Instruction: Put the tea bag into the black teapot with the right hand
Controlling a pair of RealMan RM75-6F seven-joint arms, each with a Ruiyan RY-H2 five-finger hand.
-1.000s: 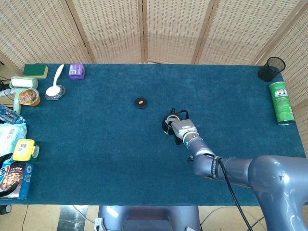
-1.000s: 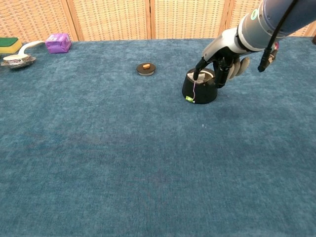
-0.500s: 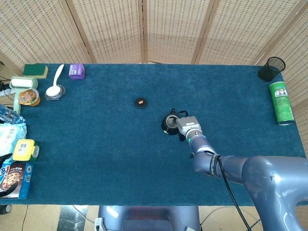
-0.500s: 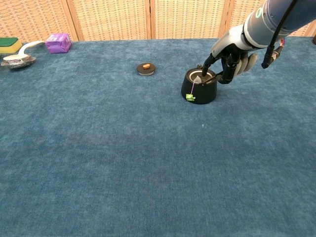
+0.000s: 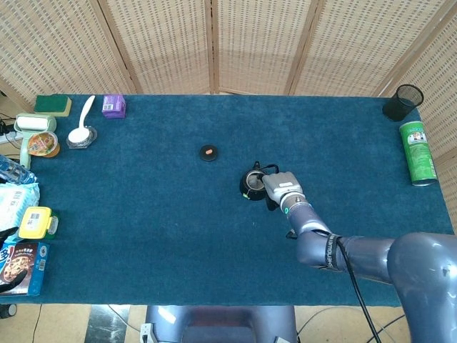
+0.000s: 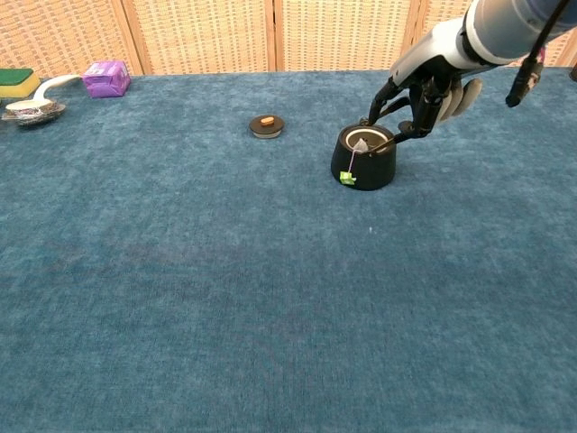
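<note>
The black teapot (image 6: pixel 363 162) stands open near the middle of the blue table, and it also shows in the head view as the teapot (image 5: pixel 250 184). A white tea bag (image 6: pixel 361 144) lies inside it. Its string runs over the rim to a green tag (image 6: pixel 347 179) against the pot's outer wall. My right hand (image 6: pixel 424 86) hovers just above and to the right of the pot with fingers apart and nothing in them; fingertips (image 6: pixel 397 137) sit close to the rim. From the head camera, the right hand (image 5: pixel 280 187) covers the pot's right side. My left hand shows at the left edge of the head view.
The pot's round lid (image 6: pixel 266 125) with an orange knob lies left of the pot. At the far left are a purple box (image 5: pixel 113 106), a spoon in a dish (image 5: pixel 81 134), a sponge (image 5: pixel 53 104) and snack packs (image 5: pixel 21 266). A green can (image 5: pixel 418 152) and black mesh cup (image 5: pixel 403 102) sit far right.
My right hand has risen and drawn back to the right from the teapot's mouth. The tea bag stays in the pot, its tag hanging outside.
</note>
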